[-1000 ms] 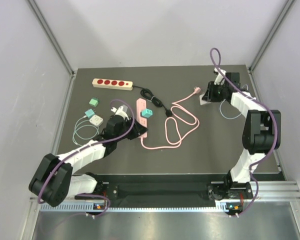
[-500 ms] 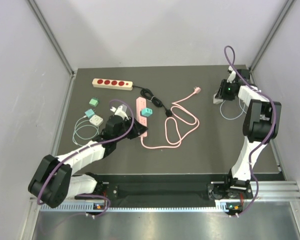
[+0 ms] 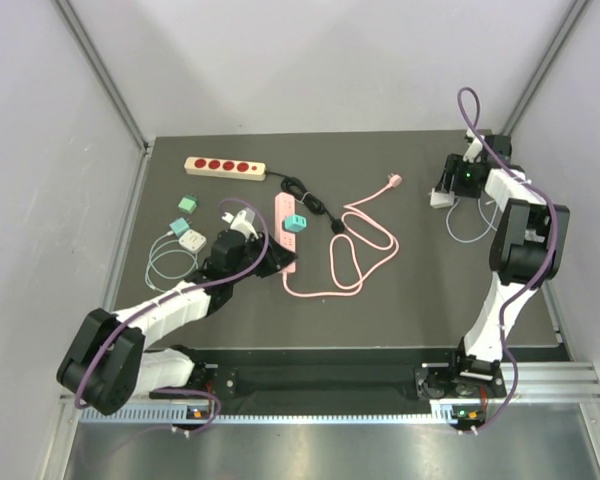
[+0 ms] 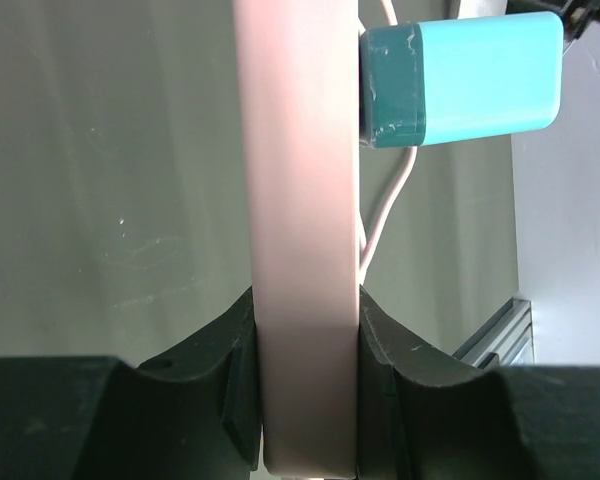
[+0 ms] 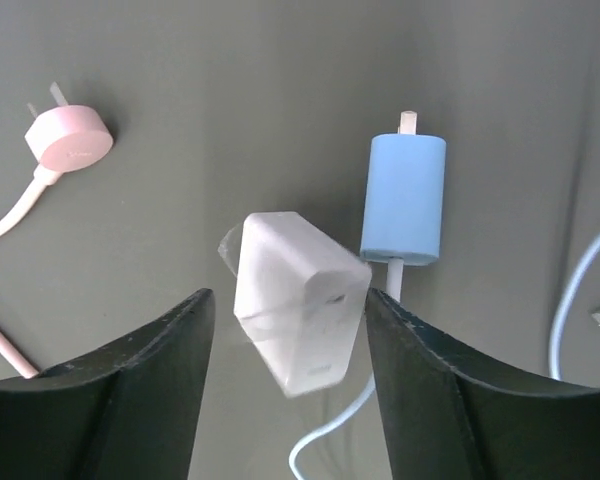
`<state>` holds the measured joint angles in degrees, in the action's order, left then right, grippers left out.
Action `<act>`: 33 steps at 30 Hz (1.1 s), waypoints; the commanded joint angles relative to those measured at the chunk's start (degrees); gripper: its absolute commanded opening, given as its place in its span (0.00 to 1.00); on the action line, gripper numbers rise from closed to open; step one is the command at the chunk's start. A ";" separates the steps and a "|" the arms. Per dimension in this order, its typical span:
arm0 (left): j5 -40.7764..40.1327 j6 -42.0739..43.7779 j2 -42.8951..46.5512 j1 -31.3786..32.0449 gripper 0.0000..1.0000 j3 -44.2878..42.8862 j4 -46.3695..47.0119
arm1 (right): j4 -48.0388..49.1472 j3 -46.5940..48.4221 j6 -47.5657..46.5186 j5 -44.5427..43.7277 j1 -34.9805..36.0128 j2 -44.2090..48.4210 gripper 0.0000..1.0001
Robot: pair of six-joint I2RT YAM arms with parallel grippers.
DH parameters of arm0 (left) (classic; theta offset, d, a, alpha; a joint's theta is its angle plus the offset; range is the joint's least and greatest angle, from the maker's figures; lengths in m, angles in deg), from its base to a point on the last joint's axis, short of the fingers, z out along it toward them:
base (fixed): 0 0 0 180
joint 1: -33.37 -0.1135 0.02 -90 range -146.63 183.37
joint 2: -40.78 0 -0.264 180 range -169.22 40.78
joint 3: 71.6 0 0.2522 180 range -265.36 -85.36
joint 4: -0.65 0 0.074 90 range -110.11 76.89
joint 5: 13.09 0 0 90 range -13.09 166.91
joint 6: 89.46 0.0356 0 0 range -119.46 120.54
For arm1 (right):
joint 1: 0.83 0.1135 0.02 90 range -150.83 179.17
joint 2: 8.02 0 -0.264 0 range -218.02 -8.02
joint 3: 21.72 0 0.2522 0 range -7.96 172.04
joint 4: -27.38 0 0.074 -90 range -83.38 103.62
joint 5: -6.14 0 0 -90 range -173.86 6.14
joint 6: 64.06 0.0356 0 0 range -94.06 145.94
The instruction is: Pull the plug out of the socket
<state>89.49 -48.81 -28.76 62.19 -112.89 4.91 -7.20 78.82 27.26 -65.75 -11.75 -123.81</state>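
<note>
A pink power strip (image 4: pixel 298 200) runs straight up the middle of the frame. At the bottom edge the left gripper (image 4: pixel 308 400) clamps it, black fingers (image 4: pixel 220 350) pressed against both sides. A teal plug (image 4: pixel 460 78) sits in the strip's right face at upper right. A pale cord (image 4: pixel 390 210) trails below the plug over the grey table (image 4: pixel 110 180).

Your arms (image 3: pixel 170 305) are white shells with chunky black joints, purple cable (image 3: pixel 477 115) strung along each. Left claw (image 4: pixel 306 335) and right claw (image 5: pixel 288 310): matte black curved fingers (image 5: pixel 130 400), green light (image 3: pixel 467 172) glowing behind the right one.
</note>
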 commanded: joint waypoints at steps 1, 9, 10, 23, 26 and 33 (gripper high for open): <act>0.87 1.44 -0.25 -0.34 0.00 -1.39 7.29 | 1.74 2.43 -3.78 2.54 -0.51 7.24 0.63; 4.20 2.93 -1.39 -0.34 0.00 -2.44 8.87 | -1.32 2.69 -17.02 13.86 -0.16 13.39 0.80; 4.73 3.20 -1.74 -0.34 0.00 -2.62 9.05 | -2.03 2.69 -18.88 19.10 0.02 13.66 0.82; 13.08 3.64 -5.78 -0.34 0.00 -5.25 9.40 | -37.98 -1.52 -76.62 46.41 22.50 20.42 0.94; 14.22 3.38 -5.87 -0.25 0.00 -5.43 9.40 | -31.68 -4.76 -74.20 44.12 28.92 23.84 0.94; 15.37 2.23 -5.08 -0.08 0.00 -4.47 10.45 | -9.86 -7.86 -56.61 33.32 39.47 25.97 0.95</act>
<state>102.87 -46.27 -34.88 62.19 -115.49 8.02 -27.44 70.40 -33.55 -29.07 25.49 -99.00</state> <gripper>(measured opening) 0.377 0.945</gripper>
